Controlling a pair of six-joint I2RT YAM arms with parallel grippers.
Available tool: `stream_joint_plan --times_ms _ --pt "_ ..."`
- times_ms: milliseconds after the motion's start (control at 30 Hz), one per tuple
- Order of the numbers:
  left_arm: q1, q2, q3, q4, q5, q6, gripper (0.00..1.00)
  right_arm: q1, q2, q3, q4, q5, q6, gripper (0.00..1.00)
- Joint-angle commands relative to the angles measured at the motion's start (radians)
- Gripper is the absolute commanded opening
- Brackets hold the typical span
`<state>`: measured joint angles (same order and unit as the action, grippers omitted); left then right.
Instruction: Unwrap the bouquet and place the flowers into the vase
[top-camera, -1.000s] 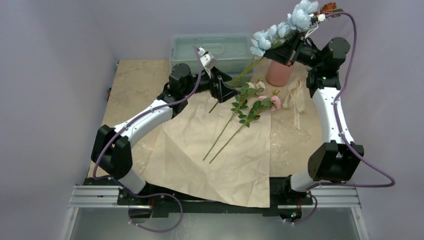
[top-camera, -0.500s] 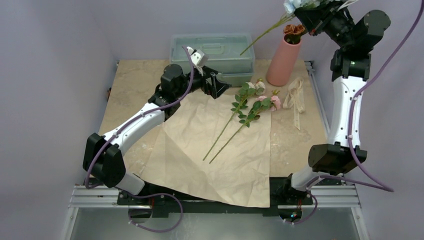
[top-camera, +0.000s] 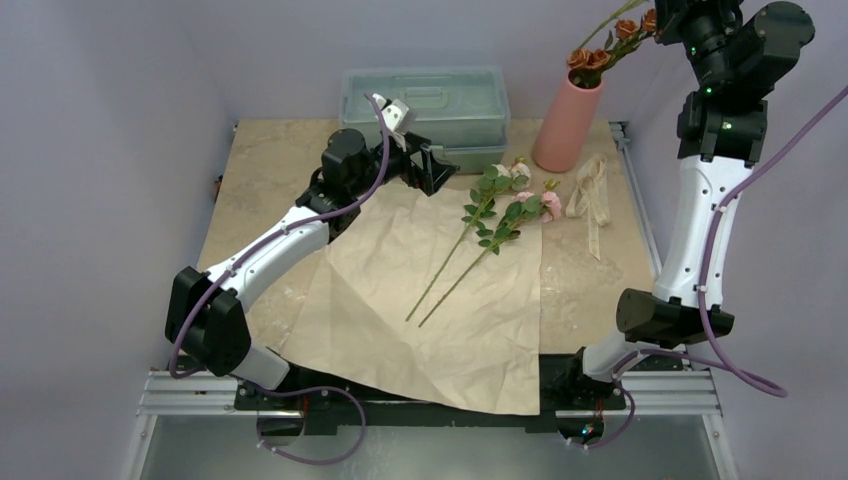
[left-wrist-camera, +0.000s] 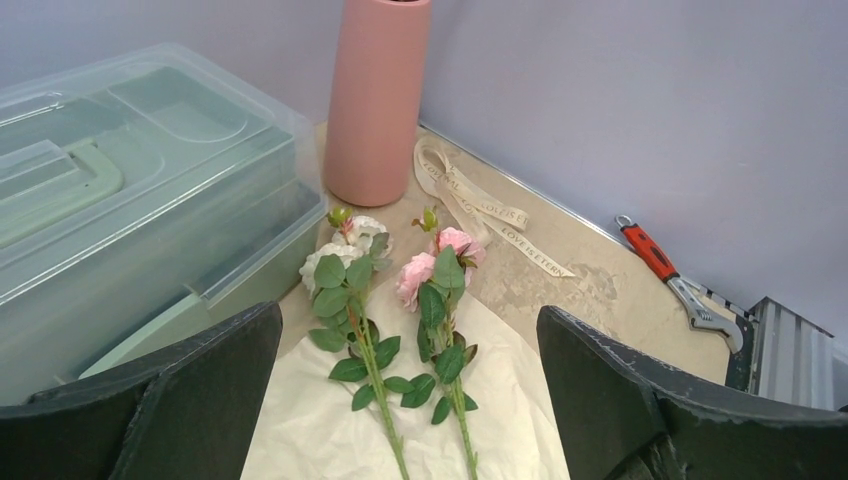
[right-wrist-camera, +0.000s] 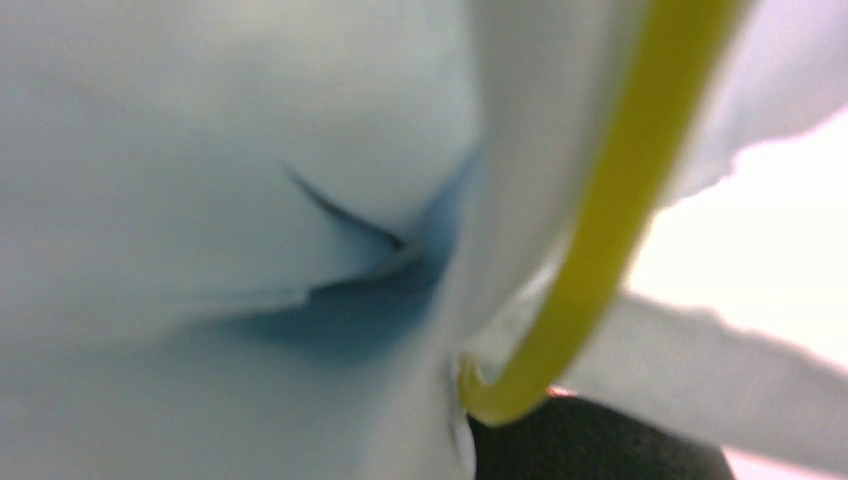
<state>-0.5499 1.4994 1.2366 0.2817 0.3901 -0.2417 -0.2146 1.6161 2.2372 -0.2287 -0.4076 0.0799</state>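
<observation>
The right pincer (top-camera: 672, 14), raised high at the 1 o'clock corner of the overhead view and partly cut off by its upper edge, was clenched. Its wrist view was filled by a pale blue petal (right-wrist-camera: 230, 150) and a yellow-green stalk (right-wrist-camera: 600, 200) pressed close to the lens, so it appeared to be grasping the spray (top-camera: 620, 30). That stem slanted down toward 7 o'clock to the mouth of the vase (top-camera: 565, 120), where rust blooms (top-camera: 588, 58) sat at the rim. Whether the stem's foot was already inside could not be told. The vase stood at 1 o'clock on the bench (top-camera: 270, 170), just beside the lidded box (top-camera: 425, 100). The left pincer (top-camera: 433, 168) was released, jaws wide and empty, hovering at the 12 o'clock edge of the kraft paper (top-camera: 440, 300). It faced 3 o'clock, toward the cream stem (left-wrist-camera: 345, 255) and the pink stem (left-wrist-camera: 435, 265), which lay side by side on the sheet. The ribbon (top-camera: 590, 190) lay loose at 5 o'clock from the vase. The unwrapping therefore looked finished. One bunch was at the vase but not yet let go, and two stems on the paper were left to carry over, so the task seemed a little past halfway.
</observation>
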Motion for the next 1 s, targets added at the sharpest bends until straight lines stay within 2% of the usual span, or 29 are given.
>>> stream_joint_plan --times_ms 0,200,367,967 --pt "0.005 -0.012 -0.002 0.031 -0.004 0.024 1.00 0.001 -0.006 0.032 -0.075 0.124 -0.109 0.00" --pt "0.005 -0.007 0.003 0.022 0.001 0.034 1.00 0.001 -0.007 0.010 -0.117 0.131 -0.112 0.00" --pt "0.005 -0.007 -0.001 0.018 0.006 0.032 1.00 0.002 -0.027 -0.078 -0.052 0.138 -0.119 0.00" --pt "0.007 0.003 0.001 -0.009 0.007 0.059 1.00 0.001 0.132 0.034 -0.004 0.144 -0.072 0.00"
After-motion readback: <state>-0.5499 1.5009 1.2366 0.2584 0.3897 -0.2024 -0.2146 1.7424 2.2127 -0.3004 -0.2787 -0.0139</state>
